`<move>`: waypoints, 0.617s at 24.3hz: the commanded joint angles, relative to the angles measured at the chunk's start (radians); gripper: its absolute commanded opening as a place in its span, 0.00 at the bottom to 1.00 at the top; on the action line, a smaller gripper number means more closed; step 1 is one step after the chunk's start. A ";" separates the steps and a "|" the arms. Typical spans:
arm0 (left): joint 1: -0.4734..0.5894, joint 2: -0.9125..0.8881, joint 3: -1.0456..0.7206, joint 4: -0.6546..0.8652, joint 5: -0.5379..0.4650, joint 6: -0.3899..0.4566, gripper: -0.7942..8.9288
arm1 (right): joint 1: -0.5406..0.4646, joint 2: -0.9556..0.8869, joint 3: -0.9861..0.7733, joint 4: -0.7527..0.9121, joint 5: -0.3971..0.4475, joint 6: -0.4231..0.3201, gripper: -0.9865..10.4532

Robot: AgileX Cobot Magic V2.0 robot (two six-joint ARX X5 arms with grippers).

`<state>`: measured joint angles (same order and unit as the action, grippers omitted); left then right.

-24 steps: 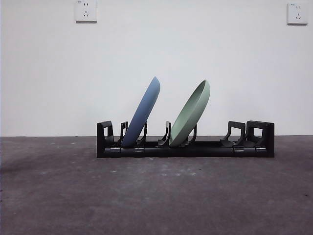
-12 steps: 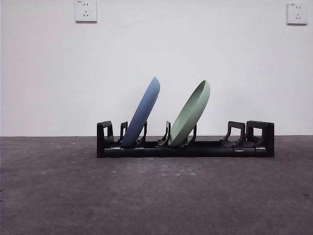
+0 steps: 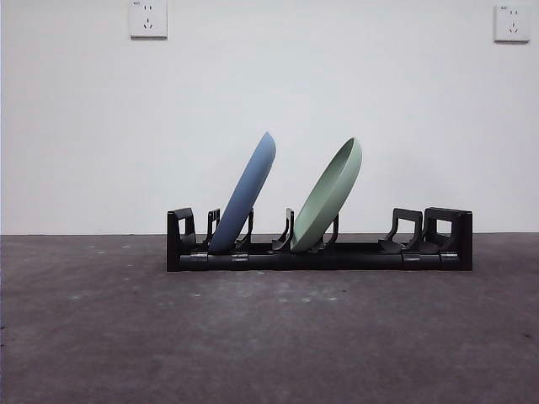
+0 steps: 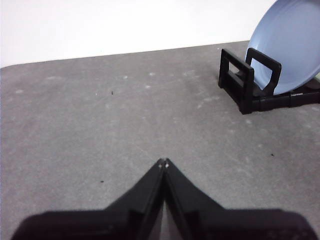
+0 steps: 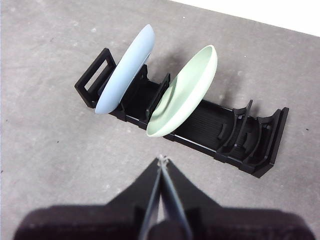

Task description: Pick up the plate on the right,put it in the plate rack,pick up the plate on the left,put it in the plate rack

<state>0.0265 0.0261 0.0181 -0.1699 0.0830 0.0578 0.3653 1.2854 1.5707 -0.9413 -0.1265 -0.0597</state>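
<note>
The black plate rack (image 3: 362,254) stands across the grey table and holds two plates between its prongs. A blue plate (image 3: 246,190) leans in the left slots and a green plate (image 3: 330,192) leans in the middle slots; both tilt to the right. From above, the right wrist view shows the rack (image 5: 235,140) with the blue plate (image 5: 126,67) and the green plate (image 5: 184,92). My right gripper (image 5: 162,159) is shut and empty, above and in front of the rack. My left gripper (image 4: 163,162) is shut and empty over bare table, apart from the rack's end (image 4: 240,85) and the blue plate (image 4: 290,45).
The rack's right-hand slots (image 3: 408,236) hold nothing. A white wall (image 3: 269,101) with two sockets (image 3: 148,18) rises behind the table. No arm shows in the front view.
</note>
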 commanded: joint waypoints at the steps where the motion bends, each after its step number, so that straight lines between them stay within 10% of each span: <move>1: 0.003 0.011 -0.010 0.007 0.003 -0.013 0.08 | 0.001 0.002 -0.005 0.007 0.004 0.006 0.09; 15: 0.003 0.075 -0.010 0.007 0.003 -0.013 0.08 | -0.088 -0.176 -0.005 0.058 0.064 -0.053 0.09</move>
<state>0.0265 0.1005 0.0181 -0.1699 0.0853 0.0513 0.2741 1.1141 1.5703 -0.8871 -0.0536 -0.1051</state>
